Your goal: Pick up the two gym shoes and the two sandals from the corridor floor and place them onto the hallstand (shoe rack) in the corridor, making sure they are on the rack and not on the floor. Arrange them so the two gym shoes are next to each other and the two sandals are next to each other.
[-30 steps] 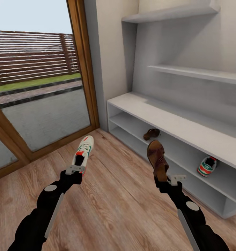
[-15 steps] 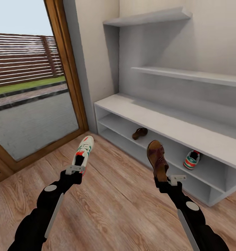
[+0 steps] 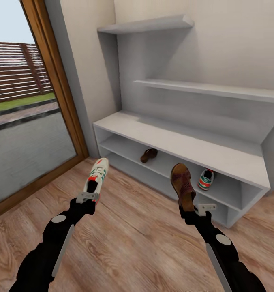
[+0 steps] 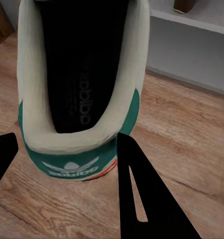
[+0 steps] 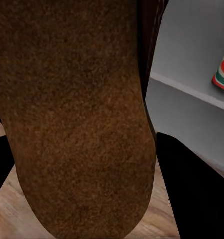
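Both arms are loaded and held out over the corridor floor [image 3: 133,239], short of the hallstand [image 3: 181,142]. The left pincer [image 3: 87,197] pinches the heel of a gym shoe [image 3: 97,174]; the right pincer [image 3: 198,209] pinches the heel end of a sandal [image 3: 182,184]. Each shoe's long axis runs straight out from its pincer, toe leading towards the rack. The governing relation looks crossed: the shelved sandal [image 3: 148,154] lies ahead of the gap between the pincers, nearer the left one, while the shelved gym shoe [image 3: 206,179] lies just ahead of the right pincer, beyond the held sandal's toe. As judged, each held shoe's mate is closer to the opposite arm, so pairing calls for a cross-reach or repositioning. Hidden: the held sandal's footbed blocks most of the right wrist view, leaving a sliver of the shelved gym shoe; the left wrist view cuts off the sneaker's toe. Both shelved shoes are too small to read their orientation.
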Robot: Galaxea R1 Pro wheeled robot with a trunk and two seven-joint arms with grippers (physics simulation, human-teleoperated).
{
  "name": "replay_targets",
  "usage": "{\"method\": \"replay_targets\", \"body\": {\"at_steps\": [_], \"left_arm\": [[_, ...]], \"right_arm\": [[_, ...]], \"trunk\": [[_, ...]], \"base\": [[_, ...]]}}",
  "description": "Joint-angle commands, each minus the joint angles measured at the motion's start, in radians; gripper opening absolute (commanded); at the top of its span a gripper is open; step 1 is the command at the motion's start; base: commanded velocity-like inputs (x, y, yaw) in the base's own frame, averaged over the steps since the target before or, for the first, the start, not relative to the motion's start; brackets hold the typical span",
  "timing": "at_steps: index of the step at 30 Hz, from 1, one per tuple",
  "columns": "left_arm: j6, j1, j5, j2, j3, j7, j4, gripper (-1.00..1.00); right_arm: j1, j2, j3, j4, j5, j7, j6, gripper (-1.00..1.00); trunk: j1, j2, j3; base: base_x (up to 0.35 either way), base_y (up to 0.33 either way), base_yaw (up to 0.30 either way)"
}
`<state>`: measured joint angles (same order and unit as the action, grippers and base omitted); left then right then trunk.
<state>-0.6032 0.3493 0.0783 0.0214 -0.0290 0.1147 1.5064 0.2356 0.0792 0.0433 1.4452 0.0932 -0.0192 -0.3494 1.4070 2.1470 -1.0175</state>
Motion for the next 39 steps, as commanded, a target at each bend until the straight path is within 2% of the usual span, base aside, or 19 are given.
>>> {"method": "replay_targets", "body": {"at_steps": [1,18,21,22,24,25,27,29,31,34,39], "left_arm": [[-0.004,0.0,0.009,0.0,0.0,0.007,0.001,-1.0],[0.008,-0.01,0.009,0.0,-0.006,0.011,0.002,-1.0],[0.015,-0.05,0.009,0.001,-0.042,0.013,0.004,-1.0],[0.028,-0.072,0.01,0.001,-0.067,0.013,0.006,-1.0],[0.093,-0.113,0.014,0.001,-0.128,0.009,0.007,-1.0],[0.115,-0.122,0.016,0.002,-0.145,0.008,0.007,-1.0],[0.219,-0.154,0.02,0.002,-0.225,0.004,0.007,-1.0],[0.266,-0.164,0.022,0.002,-0.261,0.002,0.007,-1.0],[0.291,-0.17,0.023,0.002,-0.279,0.001,0.006,-1.0],[0.297,-0.171,0.022,0.002,-0.281,0.001,0.005,-1.0],[0.299,-0.171,0.018,0.002,-0.276,0.0,0.005,-1.0]], "right_arm": [[0.001,0.001,0.001,0.001,0.01,-0.002,-0.005,-1.0],[0.001,0.001,0.001,0.001,0.01,-0.002,-0.005,-1.0],[0.001,0.001,0.001,0.001,0.01,-0.002,-0.004,-1.0],[0.001,0.001,0.001,0.001,0.01,-0.002,-0.004,-1.0],[0.001,0.001,0.001,0.001,0.01,-0.002,-0.004,-1.0],[0.001,0.001,0.001,0.001,0.01,-0.002,-0.004,-1.0],[0.001,0.001,0.001,0.001,0.01,-0.002,-0.003,-1.0],[0.001,0.001,0.001,0.002,0.011,-0.002,-0.002,-1.0],[0.001,0.001,0.0,0.002,0.012,-0.003,0.033,-1.0],[0.001,0.001,0.001,0.001,0.013,-0.004,0.096,-1.0],[0.001,0.001,0.0,-0.002,0.014,-0.004,0.119,-1.0]], "trunk": [[0.0,0.0,0.0],[0.0,0.0,0.015],[0.0,0.0,0.018],[0.0,0.0,0.019],[0.0,0.0,0.02],[0.0,0.0,0.021],[0.0,0.0,0.023],[0.0,0.0,0.025],[0.0,0.0,0.026],[0.0,0.0,0.029],[0.0,0.0,0.033]], "base": [[0.0,0.207,-0.265],[0.0,0.039,-0.264],[0.0,0.0,-0.264],[0.0,0.0,-0.265],[0.0,0.0,-0.265],[0.0,0.0,-0.265],[0.0,0.0,-0.265],[0.0,0.0,-0.265],[0.0,0.0,-0.267],[0.0,0.0,-0.268],[0.0,0.0,-0.268]]}}
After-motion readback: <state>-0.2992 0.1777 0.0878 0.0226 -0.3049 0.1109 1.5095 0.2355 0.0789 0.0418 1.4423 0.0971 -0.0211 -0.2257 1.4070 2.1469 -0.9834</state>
